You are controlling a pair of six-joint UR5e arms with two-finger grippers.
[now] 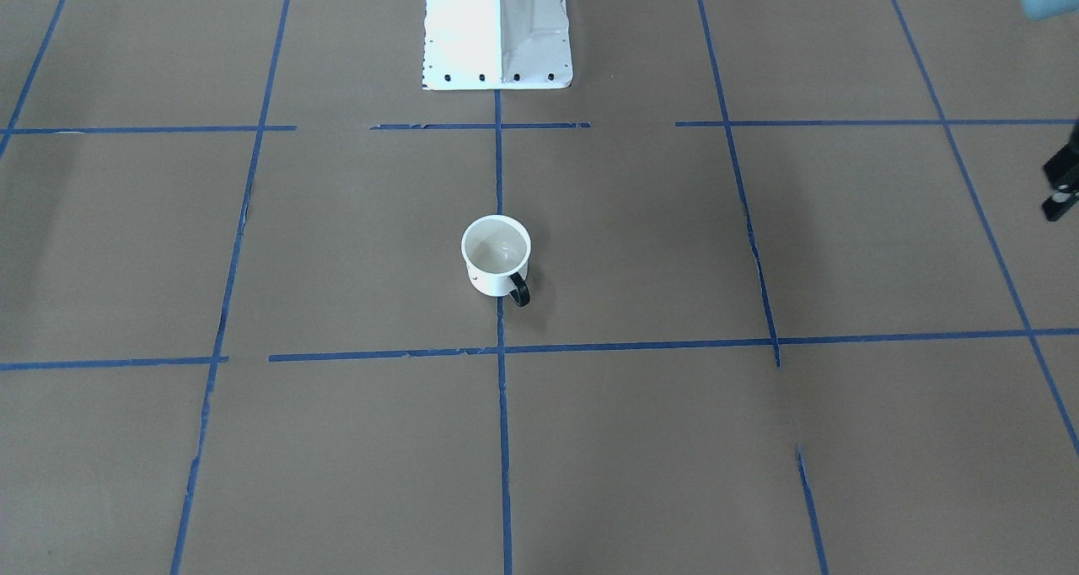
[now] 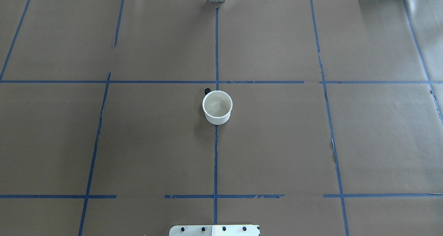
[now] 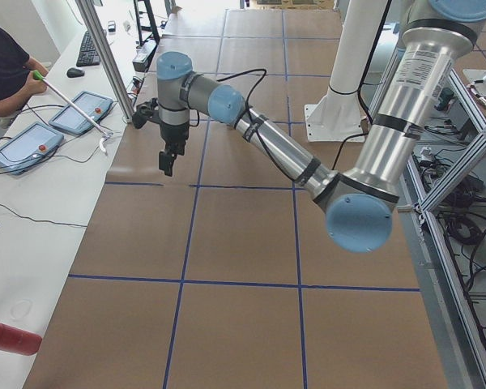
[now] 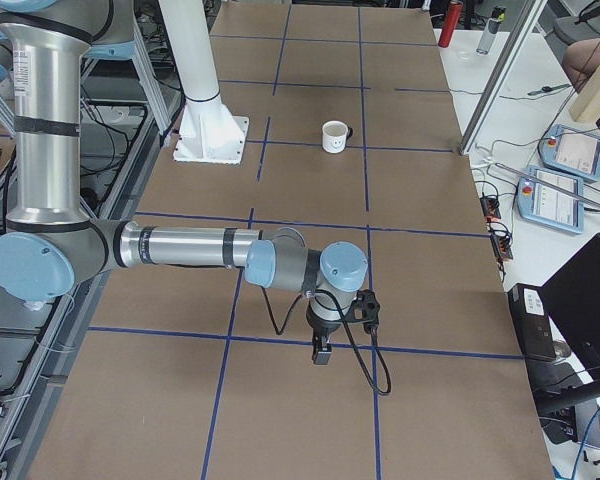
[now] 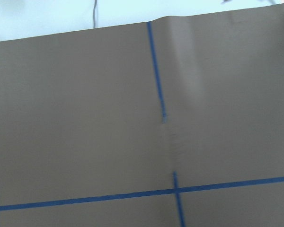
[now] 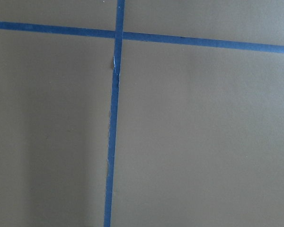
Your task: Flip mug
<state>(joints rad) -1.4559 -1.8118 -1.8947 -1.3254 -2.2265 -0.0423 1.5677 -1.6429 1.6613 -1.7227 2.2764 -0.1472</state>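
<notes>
Squarely in front of the white base [image 1: 497, 35] the mug [image 2: 217, 107] stands upright on the brown paper, its long axis vertical and its mouth facing up. It sits on the blue tape line [image 2: 216, 153] that runs straight out from the base. Its black handle [image 2: 207, 90] points away from the base and slightly toward the robot's left side.

The two downward-looking views show straight into the white inside of the mug. The exterior right view shows its outer wall side-on — small dark marks sit on it there, too small to read clearly.

The left gripper [image 3: 168, 164] hangs over the paper with its tips down, well apart from the base, out on the base's left side. The right gripper [image 4: 321, 353] hangs the same way, well apart from the base on its right side, just beside a crossing of tape lines. Neither touches the mug. Each shows whole only in a side view; the left one's jaws stand parted, but I cannot tell whether the right one's jaws stand parted or closed — nothing can be seen between them.

Both wrist views show brown paper and blue tape, the left one also a strip of the white table and a cable beyond the paper.
</notes>
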